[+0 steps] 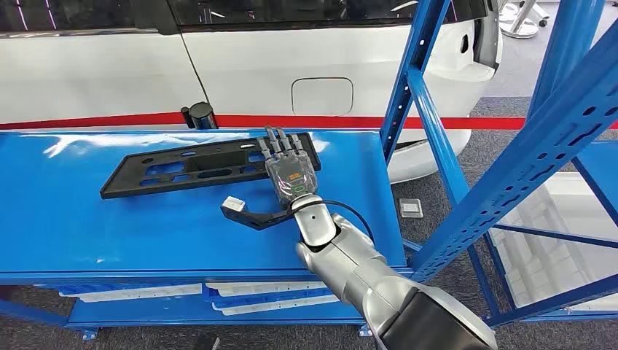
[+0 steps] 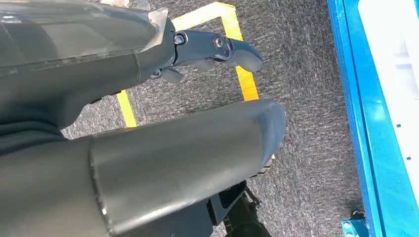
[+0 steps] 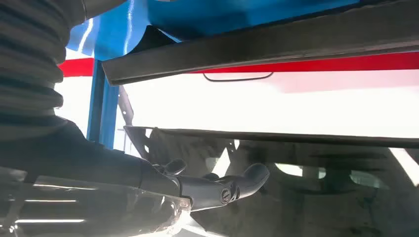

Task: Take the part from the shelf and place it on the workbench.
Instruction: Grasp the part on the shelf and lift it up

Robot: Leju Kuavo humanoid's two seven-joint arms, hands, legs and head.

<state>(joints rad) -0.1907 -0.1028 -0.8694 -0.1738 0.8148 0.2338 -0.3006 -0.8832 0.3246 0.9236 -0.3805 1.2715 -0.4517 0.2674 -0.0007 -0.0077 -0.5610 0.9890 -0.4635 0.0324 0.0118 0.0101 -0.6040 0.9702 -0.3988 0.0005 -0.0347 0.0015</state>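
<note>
A long flat black part point(image 1: 189, 169) with several cut-outs lies on the blue workbench point(image 1: 73, 226), running left to right. My right hand point(image 1: 290, 175) stretches over the part's right end with its fingers straight; nothing is gripped. In the right wrist view the part's dark edge point(image 3: 257, 44) runs across in front of my right hand point(image 3: 148, 192), a gap apart from the fingertips. My left hand point(image 2: 188, 158) hangs over grey carpet and holds nothing, its fingers uncurled.
Blue shelf uprights and diagonal braces point(image 1: 510, 168) stand just right of the bench. A white car point(image 1: 291, 58) with a red stripe is behind it, with a black cylinder point(image 1: 198, 115) at the bench's back edge. White trays point(image 1: 262, 295) lie on the lower level.
</note>
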